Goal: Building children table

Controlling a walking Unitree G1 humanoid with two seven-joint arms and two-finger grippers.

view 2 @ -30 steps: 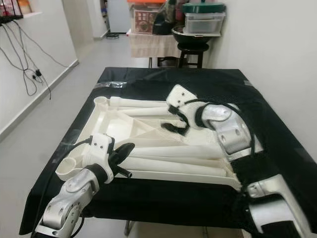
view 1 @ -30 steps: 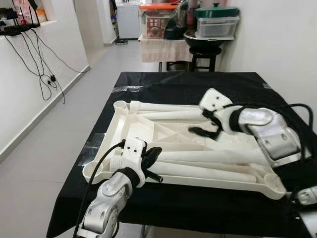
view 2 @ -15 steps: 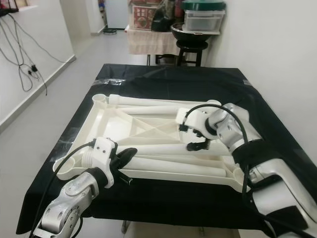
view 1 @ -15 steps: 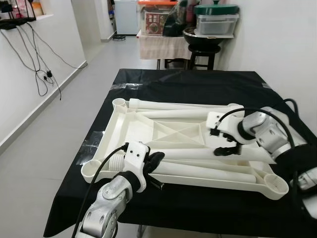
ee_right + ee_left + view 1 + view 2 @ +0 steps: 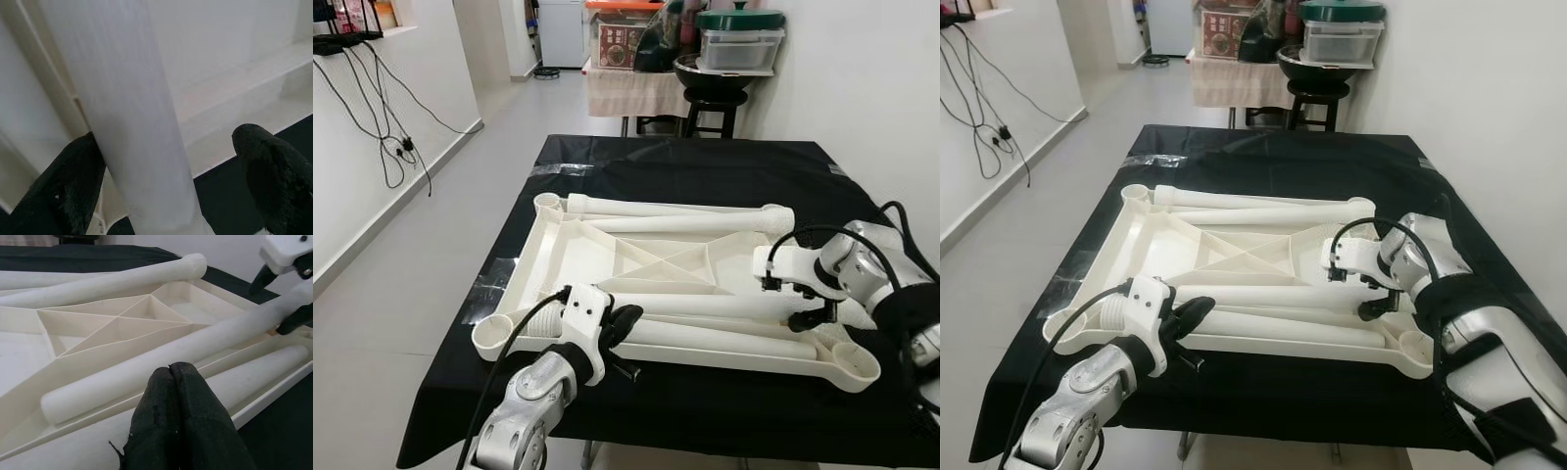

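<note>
the long white plastic table leg point(image 5: 705, 306) lies crosswise in the upturned white tabletop point(image 5: 558, 245), its right end between the right gripper point(image 5: 808, 304)'s spread fingers, while the left gripper point(image 5: 617, 328) hovers pinched together.

Blk-covered table point(image 5: 705, 166) w/ white tabletop point(image 5: 607, 257).
</note>
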